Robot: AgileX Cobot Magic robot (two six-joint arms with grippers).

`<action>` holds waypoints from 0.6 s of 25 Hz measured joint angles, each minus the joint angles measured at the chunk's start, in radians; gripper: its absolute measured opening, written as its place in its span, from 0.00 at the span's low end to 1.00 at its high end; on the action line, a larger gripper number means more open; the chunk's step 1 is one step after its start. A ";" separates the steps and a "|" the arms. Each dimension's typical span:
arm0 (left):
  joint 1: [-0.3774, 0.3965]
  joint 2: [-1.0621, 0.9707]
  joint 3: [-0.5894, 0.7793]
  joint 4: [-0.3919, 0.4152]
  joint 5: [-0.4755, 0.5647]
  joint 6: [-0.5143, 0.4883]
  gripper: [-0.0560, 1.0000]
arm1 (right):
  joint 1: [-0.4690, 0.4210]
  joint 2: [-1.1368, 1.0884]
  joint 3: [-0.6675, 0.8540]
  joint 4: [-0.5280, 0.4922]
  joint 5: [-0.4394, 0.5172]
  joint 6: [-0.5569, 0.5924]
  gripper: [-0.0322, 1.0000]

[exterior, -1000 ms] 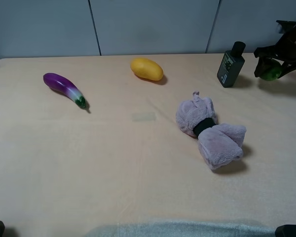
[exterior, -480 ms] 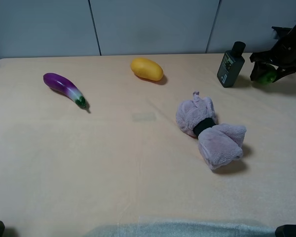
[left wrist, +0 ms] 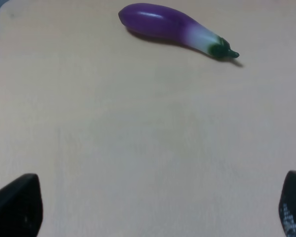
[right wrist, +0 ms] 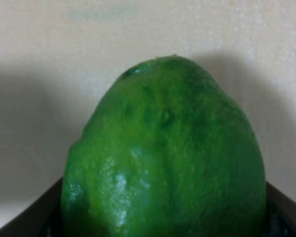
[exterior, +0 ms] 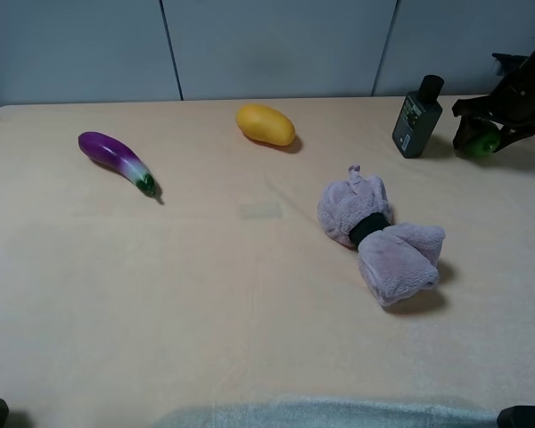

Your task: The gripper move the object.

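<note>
Only R wrist cam shows lime [right wrist: 163, 158] dimples; overhead, pincer [exterior: 483, 134] half-hides it.

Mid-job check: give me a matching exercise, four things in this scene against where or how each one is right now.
Things:
1. lime
2. eggplant
3. yellow fruit
4. pink towel

States:
A. rolled up, cinched by a black band
B. lying on the left side of the table in the high view
C. clamped in the right gripper
D. near the far edge, about mid-table

Pairs: 1-C, 2-B, 3-D, 4-A
</note>
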 joint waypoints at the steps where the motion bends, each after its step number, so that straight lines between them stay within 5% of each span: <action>1: 0.000 0.000 0.000 0.000 0.000 0.000 0.95 | 0.000 0.000 0.000 0.000 0.000 0.000 0.50; 10: 0.000 0.000 0.000 0.000 0.000 0.000 0.95 | 0.000 0.000 0.000 0.002 -0.001 0.000 0.50; 15: 0.000 0.000 0.000 0.000 0.000 0.000 0.95 | 0.000 0.002 0.000 0.002 -0.001 0.013 0.67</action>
